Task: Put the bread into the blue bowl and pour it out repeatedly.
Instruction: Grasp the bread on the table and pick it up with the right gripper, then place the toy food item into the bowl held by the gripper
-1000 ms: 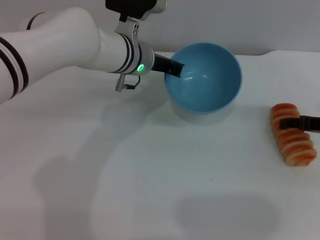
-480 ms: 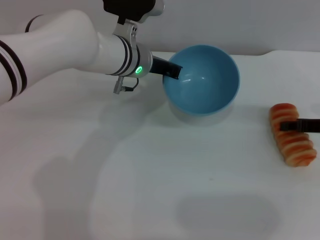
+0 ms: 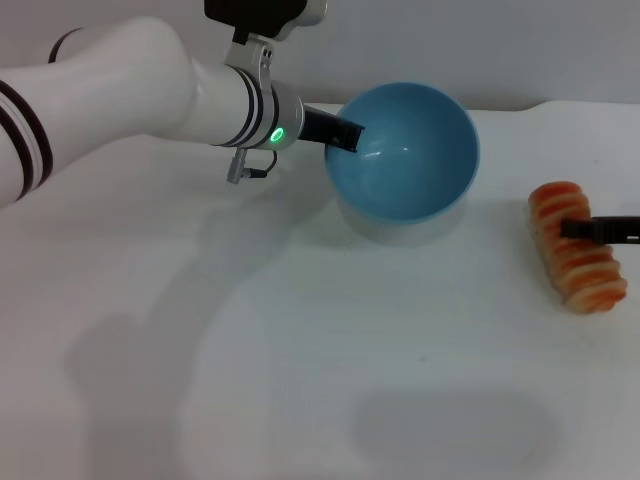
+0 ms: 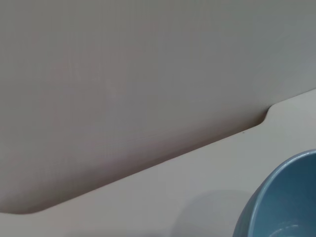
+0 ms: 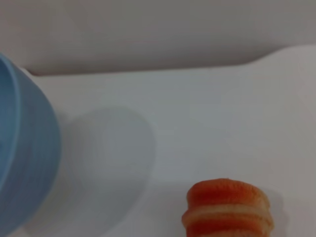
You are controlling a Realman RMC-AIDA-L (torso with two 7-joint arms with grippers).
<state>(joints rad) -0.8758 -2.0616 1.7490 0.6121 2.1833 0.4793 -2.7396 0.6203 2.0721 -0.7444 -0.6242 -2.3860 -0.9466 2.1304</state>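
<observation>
The blue bowl point(image 3: 405, 150) is held above the table at the back middle, tipped so its empty inside faces me. My left gripper point(image 3: 345, 135) is shut on its left rim, one dark finger reaching inside. Part of the bowl also shows in the left wrist view point(image 4: 281, 202) and in the right wrist view point(image 5: 24, 148). The bread point(image 3: 570, 262), orange and cream striped, is at the far right with its ridged top up. My right gripper point(image 3: 592, 231) comes in from the right edge, closing across the loaf's middle. One end of the bread point(image 5: 228, 207) shows in the right wrist view.
The white table point(image 3: 300, 350) stretches out in front of me, with a grey wall behind it. Its back edge has a step point(image 3: 520, 108) just right of the bowl. My left arm point(image 3: 120, 95) crosses the upper left.
The bread has shifted a little left and toward the bowl in the right gripper. The bowl has hardly moved.
</observation>
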